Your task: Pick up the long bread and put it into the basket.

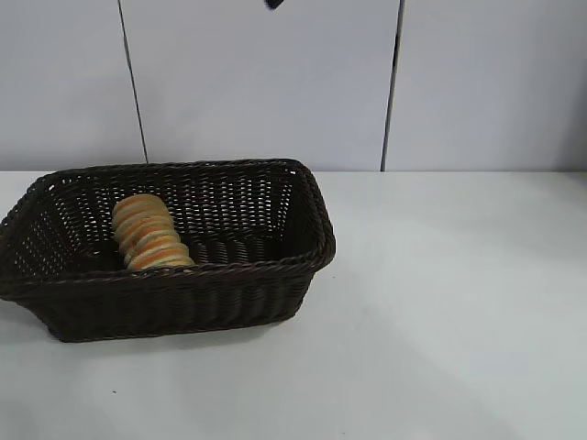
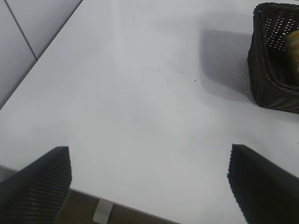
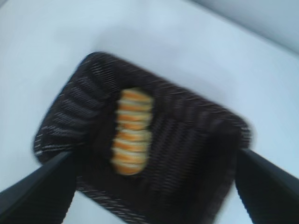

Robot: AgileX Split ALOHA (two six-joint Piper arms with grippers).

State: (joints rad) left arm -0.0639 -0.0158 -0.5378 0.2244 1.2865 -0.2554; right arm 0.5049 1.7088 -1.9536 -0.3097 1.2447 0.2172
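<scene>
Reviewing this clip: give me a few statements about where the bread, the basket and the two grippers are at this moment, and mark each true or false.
1. The long bread lies inside the basket. True.
2. The right gripper is clamped on the bread. False: its fingers stand wide apart above the basket with nothing between them.
3. The left gripper is open over bare table, off to the side of the basket. True.
4. The basket stands at the right end of the table in the exterior view. False: it stands toward the left.
5. The bread fills the basket from end to end. False: it is much shorter and sits toward one end.
</scene>
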